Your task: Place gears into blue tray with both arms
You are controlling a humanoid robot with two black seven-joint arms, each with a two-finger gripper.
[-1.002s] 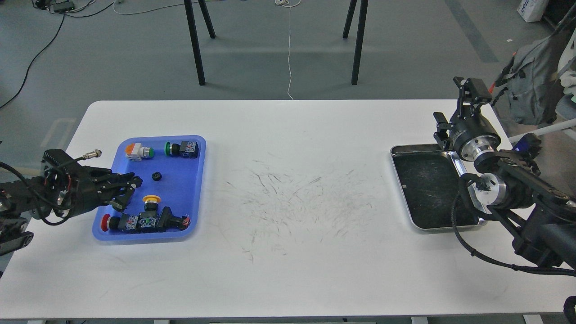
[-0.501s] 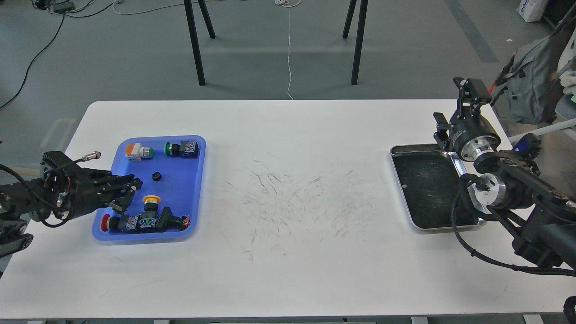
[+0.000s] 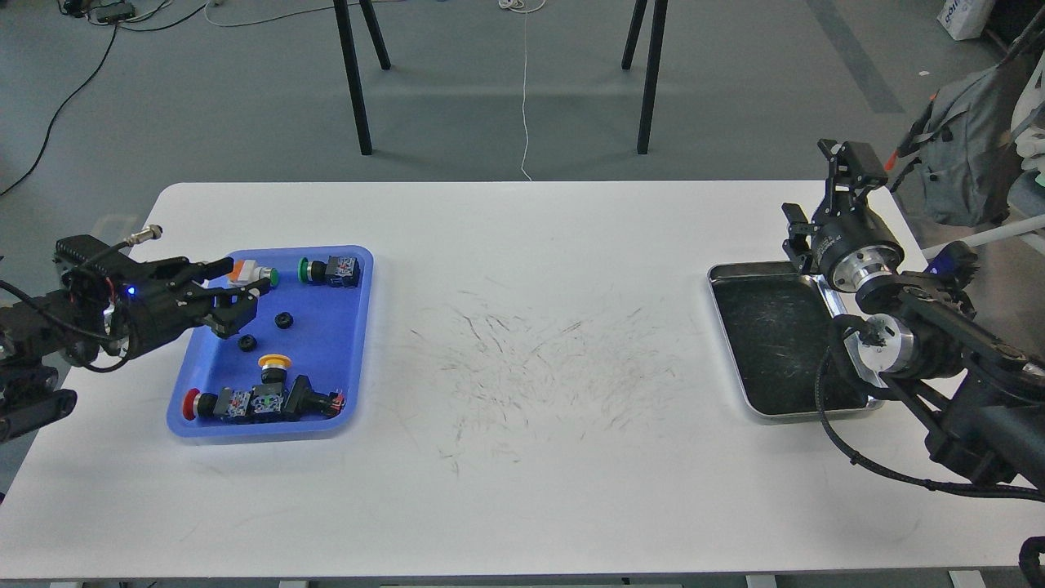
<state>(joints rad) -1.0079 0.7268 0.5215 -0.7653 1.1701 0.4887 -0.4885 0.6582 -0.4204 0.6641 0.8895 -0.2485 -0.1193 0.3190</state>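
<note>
Since a second ago my left gripper (image 3: 237, 296) has lifted and swung toward the far end of the blue tray (image 3: 347, 359), and a second gear (image 3: 246, 343) now lies on the tray floor where there was none before. My left jaws stand apart with nothing between them; that newly seen gear sits just below the fingertips, on the near side, clear of them. The first gear (image 3: 284, 320) lies a little to the right of the jaws, unmoved, also flat on the blue floor. Just beyond the fingertips is the orange-and-white push-button (image 3: 249, 273), and further right the green-capped push-button (image 3: 329, 270). On the near side of the jaws, past the gear, stand the yellow-capped push-button (image 3: 274, 367) and a row of switches along the tray's near wall (image 3: 261, 404).

My right gripper (image 3: 849, 163) has shifted only slightly. It points up and away beyond the far right corner of the steel tray (image 3: 775, 343), well apart from the blue tray. Its jaws stand wide open. The white table (image 3: 522, 490) carries dark scuff marks (image 3: 531, 359) between the two trays.
</note>
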